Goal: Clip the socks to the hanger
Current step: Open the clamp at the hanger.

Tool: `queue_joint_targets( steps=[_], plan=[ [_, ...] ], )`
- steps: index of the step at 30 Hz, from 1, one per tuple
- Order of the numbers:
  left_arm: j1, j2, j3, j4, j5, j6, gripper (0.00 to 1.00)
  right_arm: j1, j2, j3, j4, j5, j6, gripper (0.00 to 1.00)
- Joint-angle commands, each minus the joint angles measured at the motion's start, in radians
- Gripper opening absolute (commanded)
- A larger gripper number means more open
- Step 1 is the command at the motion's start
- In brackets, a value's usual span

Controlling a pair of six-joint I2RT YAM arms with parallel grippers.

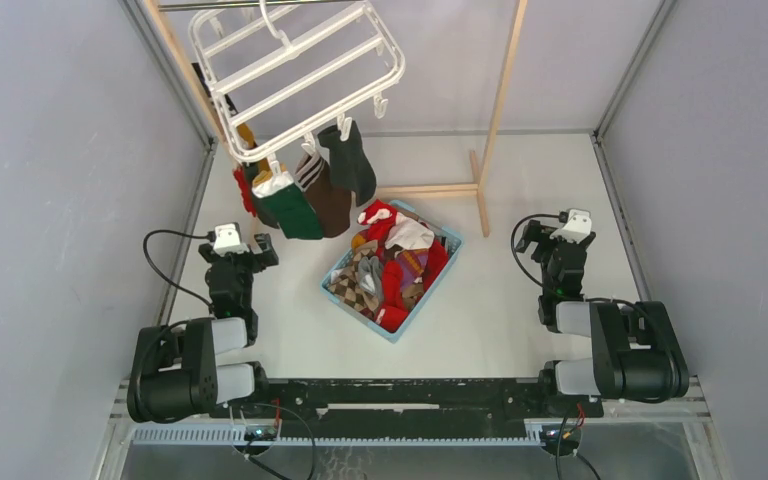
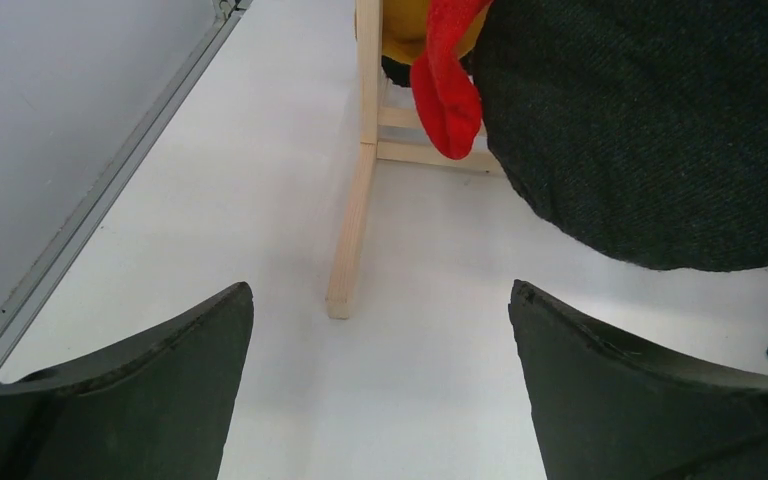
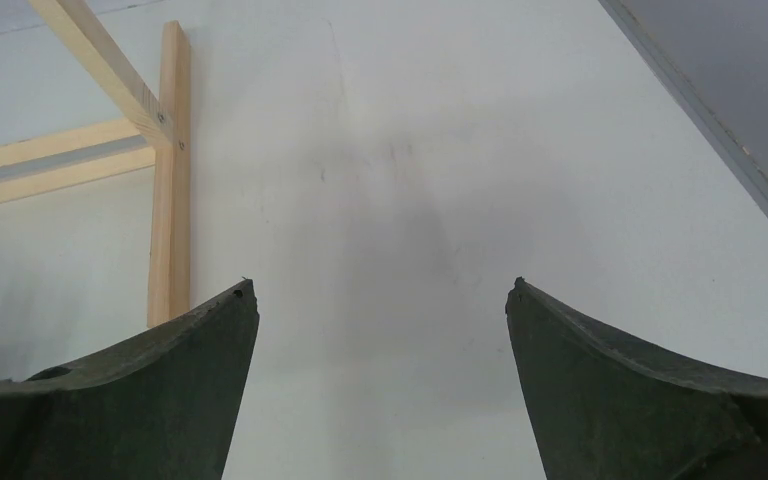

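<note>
1. Top view: hanger (image 1: 295,75) hangs tilted at far left, clipped socks (image 1: 310,190) beneath it; loose socks (image 1: 395,260) heaped in blue basket (image 1: 438,282) mid-table. Left gripper (image 1: 235,252) and right gripper (image 1: 557,245) flank the basket, both wide, empty
2. Left wrist: fingers (image 2: 160,380) spread, nothing between; red sock (image 2: 445,90) and dark sock (image 2: 640,130) hang ahead by the wooden rack (image 2: 355,200)
3. Right wrist: fingers (image 3: 160,380) spread over white table (image 3: 440,150); wooden rack at left

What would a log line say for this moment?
left hand: open, empty | right hand: open, empty | hanger: hung socks on clips | light-blue basket: loose socks inside
</note>
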Motion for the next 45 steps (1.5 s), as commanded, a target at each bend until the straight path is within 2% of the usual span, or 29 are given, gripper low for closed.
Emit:
queue_joint_targets(
  steps=[1, 9, 10, 13, 15, 18, 20, 21, 23, 26, 30, 34, 39, 45],
  plan=[
    [-0.008, -0.008, 0.042, 0.019, -0.011, 0.019, 1.0, 0.002, -0.004, 0.02, 0.024, -0.003, 0.01, 0.99],
    [-0.007, -0.011, 0.041, 0.017, -0.013, 0.018, 1.0, -0.006, -0.006, 0.024, 0.023, -0.035, 0.012, 0.99],
    [-0.007, -0.014, 0.038, 0.021, -0.008, 0.018, 1.0, 0.0, -0.036, 0.044, -0.029, -0.01, 0.007, 0.99],
    [-0.002, -0.069, 0.045, -0.016, -0.003, 0.009, 1.0, 0.066, -0.133, 0.214, -0.432, 0.159, 0.03, 0.99],
    [0.007, -0.162, 0.106, -0.209, -0.001, 0.004, 1.0, 0.067, -0.161, 0.312, -0.601, 0.125, 0.075, 0.99],
    [0.024, -0.29, 0.323, -0.708, 0.021, 0.007, 1.0, 0.054, -0.219, 0.404, -0.711, -0.044, 0.186, 0.99],
    [0.074, -0.326, 0.48, -1.005, 0.142, -0.004, 1.0, 0.021, -0.24, 0.446, -0.712, -0.257, 0.257, 0.99],
    [0.099, -0.339, 0.551, -1.175, 0.193, -0.003, 1.0, 0.014, -0.251, 0.454, -0.65, -0.366, 0.291, 0.99],
    [0.151, -0.368, 0.664, -1.356, 0.275, 0.0, 1.0, 0.014, -0.272, 0.448, -0.501, -0.519, 0.329, 0.99],
    [0.222, -0.415, 0.811, -1.543, 0.358, 0.011, 1.0, 0.134, -0.264, 0.518, -0.421, -0.532, 0.27, 0.97],
    [0.26, -0.444, 0.971, -1.753, 0.45, 0.032, 1.0, 0.299, -0.142, 0.726, -0.482, -0.551, 0.12, 0.91],
    [0.261, -0.436, 1.113, -1.91, 0.545, 0.008, 1.0, 0.398, -0.025, 0.891, -0.477, -0.579, 0.039, 0.83],
    [0.261, -0.408, 1.227, -1.986, 0.644, -0.055, 1.0, 0.451, 0.095, 1.038, -0.443, -0.639, -0.015, 0.77],
    [0.26, -0.432, 1.237, -2.0, 0.672, -0.079, 1.0, 0.513, 0.188, 1.134, -0.443, -0.6, -0.113, 0.73]
  ],
)
